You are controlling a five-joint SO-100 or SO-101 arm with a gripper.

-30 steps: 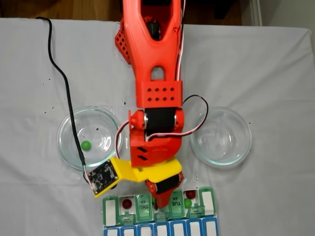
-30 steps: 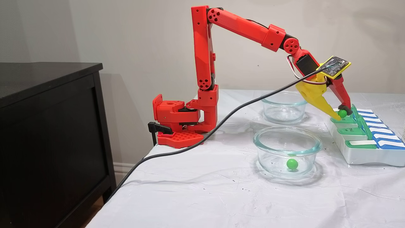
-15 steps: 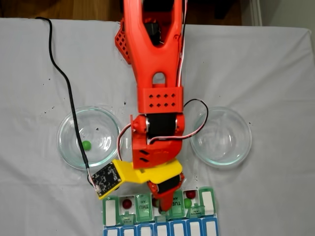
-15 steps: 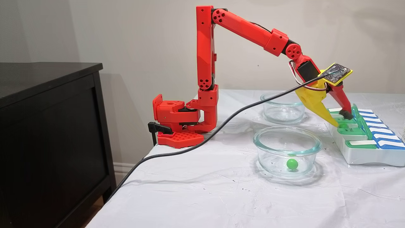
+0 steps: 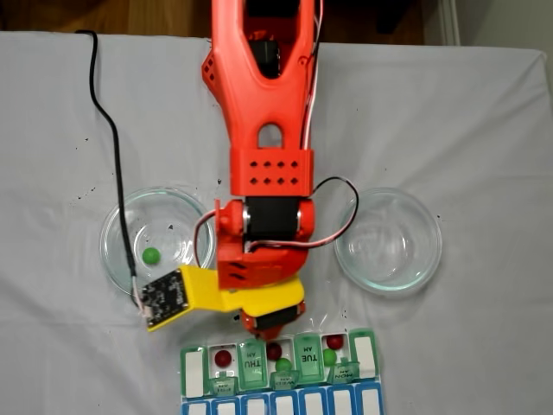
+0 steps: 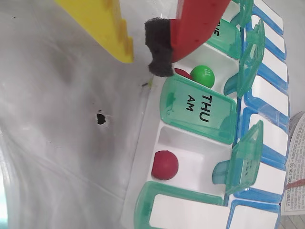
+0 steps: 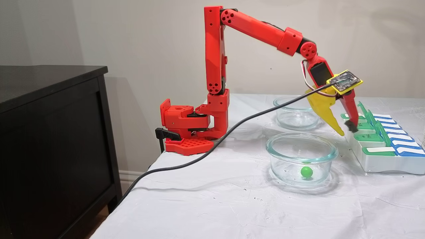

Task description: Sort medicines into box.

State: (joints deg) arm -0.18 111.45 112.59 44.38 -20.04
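Two medicines, a green ball (image 6: 203, 75) and a red ball (image 6: 181, 73), share one open cell of the box (image 6: 143, 191); the tool (image 6: 145, 55) (fingers nearly closed, holding nothing) hangs at their 10 o'clock.

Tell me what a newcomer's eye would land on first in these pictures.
The bright red arm dominates, reaching from its clamped base at the table edge down to the pill organizer, where its gripper hangs nearly closed and empty beside the cells. In the wrist view, a green ball sits next to a red ball in the open cell beside the THU lid. One lone green ball lies in the nearer glass dish.
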